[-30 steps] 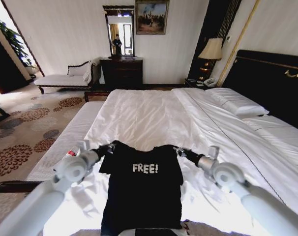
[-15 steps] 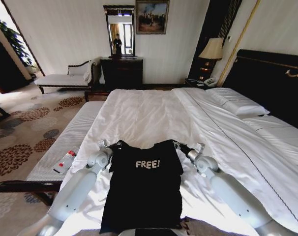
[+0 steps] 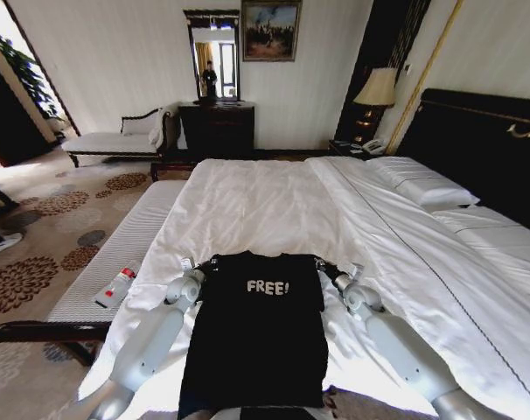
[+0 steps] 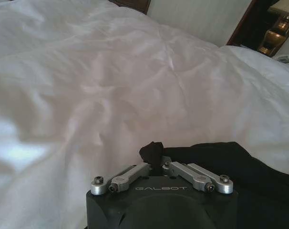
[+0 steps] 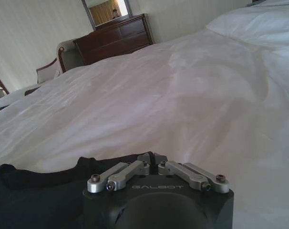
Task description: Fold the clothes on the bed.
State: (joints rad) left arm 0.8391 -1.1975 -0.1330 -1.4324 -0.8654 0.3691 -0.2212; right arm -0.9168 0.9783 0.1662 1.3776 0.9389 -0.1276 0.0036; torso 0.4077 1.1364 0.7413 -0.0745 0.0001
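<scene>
Black T-shirt pinched at both shoulders over the white bed

The soft black short-sleeved T-shirt (image 3: pixel 258 337) with white "FREE!" lettering is spread chest-up on the wide white-sheeted bed (image 3: pixel 265 206), its long axis running from the robot's base toward the far edge; the left gripper (image 3: pixel 201 262) is closed on a tuft of the left shoulder, the right gripper (image 3: pixel 321 263) likewise closed on the right shoulder (each seen clamped on black cloth from its own wrist); both arms lie equally near, one along each side; the hem is cut off at the lower edge of the head view, and the sleeves are hard to make out
</scene>
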